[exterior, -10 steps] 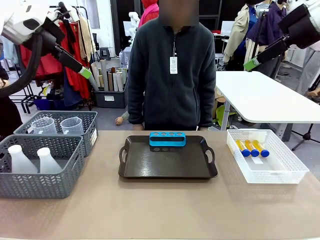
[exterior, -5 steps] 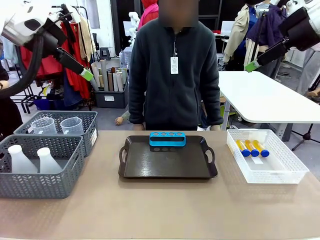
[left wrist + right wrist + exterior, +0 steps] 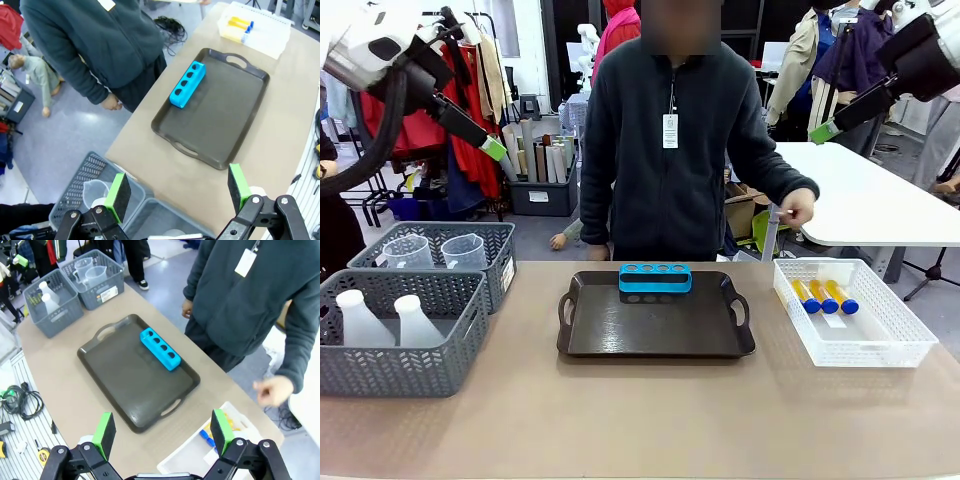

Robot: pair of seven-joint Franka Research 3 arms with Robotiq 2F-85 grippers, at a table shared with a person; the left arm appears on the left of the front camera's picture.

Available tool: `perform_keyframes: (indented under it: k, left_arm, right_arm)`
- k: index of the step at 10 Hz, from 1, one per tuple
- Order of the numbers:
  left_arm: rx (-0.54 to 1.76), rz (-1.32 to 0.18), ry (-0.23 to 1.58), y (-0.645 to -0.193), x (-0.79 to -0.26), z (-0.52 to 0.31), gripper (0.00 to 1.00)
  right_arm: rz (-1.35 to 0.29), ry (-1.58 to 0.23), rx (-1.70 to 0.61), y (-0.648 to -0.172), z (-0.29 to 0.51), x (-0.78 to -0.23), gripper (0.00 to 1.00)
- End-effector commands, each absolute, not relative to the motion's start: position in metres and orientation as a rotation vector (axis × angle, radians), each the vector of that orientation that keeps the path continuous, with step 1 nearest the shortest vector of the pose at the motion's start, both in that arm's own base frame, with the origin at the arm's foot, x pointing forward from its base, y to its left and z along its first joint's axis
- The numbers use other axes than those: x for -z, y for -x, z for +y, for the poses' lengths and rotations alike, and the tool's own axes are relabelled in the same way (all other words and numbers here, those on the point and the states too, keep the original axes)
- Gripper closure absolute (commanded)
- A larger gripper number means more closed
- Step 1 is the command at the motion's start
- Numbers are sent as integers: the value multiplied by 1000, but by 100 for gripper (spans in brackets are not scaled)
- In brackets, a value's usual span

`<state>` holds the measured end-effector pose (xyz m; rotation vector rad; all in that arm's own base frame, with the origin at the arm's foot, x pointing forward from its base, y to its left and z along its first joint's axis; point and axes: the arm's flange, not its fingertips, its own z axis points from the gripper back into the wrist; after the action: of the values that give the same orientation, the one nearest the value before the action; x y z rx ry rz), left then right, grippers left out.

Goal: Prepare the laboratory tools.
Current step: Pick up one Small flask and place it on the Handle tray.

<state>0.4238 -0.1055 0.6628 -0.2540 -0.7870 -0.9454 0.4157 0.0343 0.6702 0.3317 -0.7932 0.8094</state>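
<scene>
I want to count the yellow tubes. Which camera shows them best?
Front view: three yellow tubes lie side by side in the white basket, uncovered. Left wrist view shows them small and far; in the right wrist view a green pad partly hides them.

Matt, smooth tan worktop (image 3: 640,425); dark plastic tray (image 3: 650,332), centre, with a faint sheen; glossy blue plastic rack (image 3: 655,278); matt grey plastic baskets (image 3: 400,370), left, holding clear plastic jugs (image 3: 466,252) and translucent white flasks (image 3: 360,322); white plastic mesh basket (image 3: 870,352), right; person's matt fleece jacket (image 3: 665,190).
</scene>
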Motion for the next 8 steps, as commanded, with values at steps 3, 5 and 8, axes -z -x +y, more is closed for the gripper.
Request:
perform_keyframes:
  k: [3,5,8]
  left_arm:
    - [946,-793,242,-424,-664,-104,0]
    - [945,-787,254,-424,-663,-106,0]
    - [957,-611,196,-413,-662,-91,0]
  right_arm:
    - [-799,-350,-814,-415,34,-671,0]
    - [-799,-350,-814,-415,34,-671,0]
    - [-799,-350,-814,-415,34,-671,0]
